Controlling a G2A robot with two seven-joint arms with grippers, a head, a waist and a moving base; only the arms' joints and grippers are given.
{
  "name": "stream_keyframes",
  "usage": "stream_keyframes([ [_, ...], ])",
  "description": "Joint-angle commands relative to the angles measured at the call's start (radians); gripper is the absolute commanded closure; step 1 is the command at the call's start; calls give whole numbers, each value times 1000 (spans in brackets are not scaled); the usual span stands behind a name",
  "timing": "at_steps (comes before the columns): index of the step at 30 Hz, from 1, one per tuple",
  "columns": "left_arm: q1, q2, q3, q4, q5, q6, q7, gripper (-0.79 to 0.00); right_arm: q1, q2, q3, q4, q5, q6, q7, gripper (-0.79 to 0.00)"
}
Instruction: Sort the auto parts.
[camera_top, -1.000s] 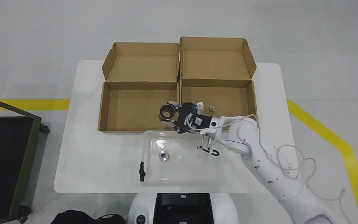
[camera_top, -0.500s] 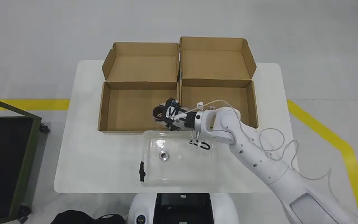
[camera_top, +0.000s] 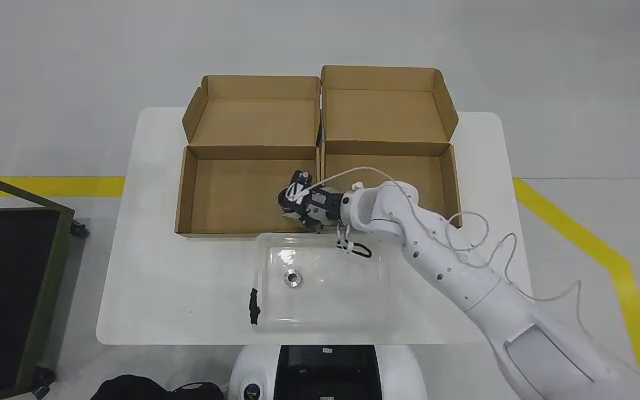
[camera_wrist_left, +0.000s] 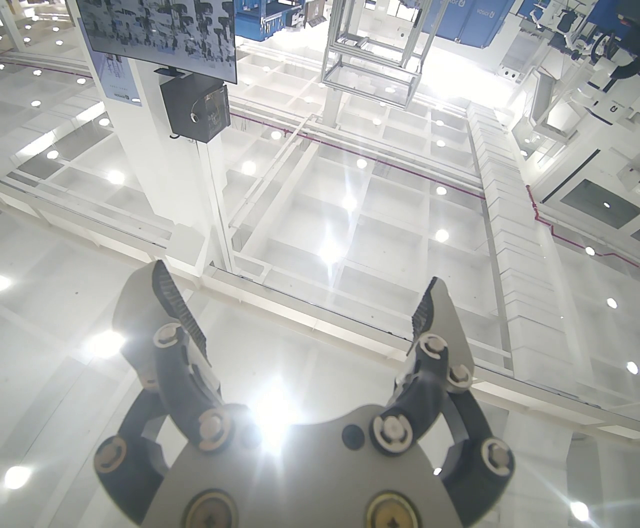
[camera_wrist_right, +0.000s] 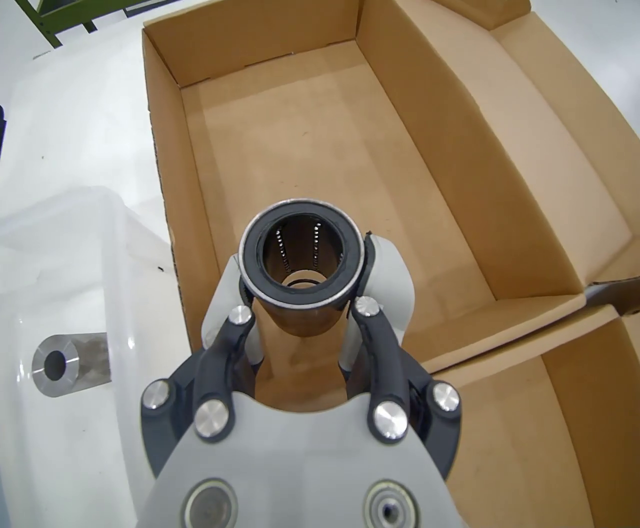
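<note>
**Ana:** Grey floor (camera_top: 90, 60) surrounds the white table (camera_top: 140, 280). What does the table carry?

**Ben:** One clear shallow plastic tray (camera_top: 340, 305) sits at the near edge. Just beyond the tray are two open brown cardboard boxes side by side: the left box (camera_top: 225, 195) and the right box (camera_top: 430, 180).

**Ana:** Where is the part?

**Ben:** The right end effector (camera_wrist_right: 306, 280) is clamped on a dark cylindrical metal bearing (camera_wrist_right: 299, 300) with a black-ringed open bore, one finger on each flank. The bearing hangs over the left box, at the corner nearest the tray and the right box.

**Ana:** What lies in the tray?

**Ben:** A short silver metal cylinder (camera_top: 292, 279) with a centre hole lies in the tray's left half. A small black scrap (camera_top: 253, 306) lies at the tray's left edge.

**Ana:** And the left end effector (camera_wrist_left: 300, 310)?

**Ben:** Its fingers stand apart, pointing up at ceiling lights (camera_wrist_left: 327, 250).
</note>
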Motion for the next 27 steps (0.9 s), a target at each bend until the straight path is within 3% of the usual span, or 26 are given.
stream_keyframes([
  [1,0,0,0,0,0,0,0,-785,5,-5,-2,14,2,-3,-1,-102],
  [4,0,0,0,0,0,0,0,-785,12,-13,-5,30,4,-8,0,-166],
  [6,0,0,0,0,0,0,0,-785,16,-18,-7,38,3,-12,3,-274],
  [8,0,0,0,0,0,0,0,-785,20,-22,-8,45,2,-15,9,-323],
  [16,0,0,0,0,0,0,0,-785,24,-35,-8,61,-7,-19,15,-342],
  [19,0,0,0,0,0,0,0,-785,23,-37,-2,60,-9,-20,19,-391],
  [24,0,0,0,0,0,0,0,-785,12,-35,14,31,-14,-26,26,-668],
  [27,0,0,0,0,0,0,0,-785,2,-30,36,-4,-25,-22,17,-693],
])
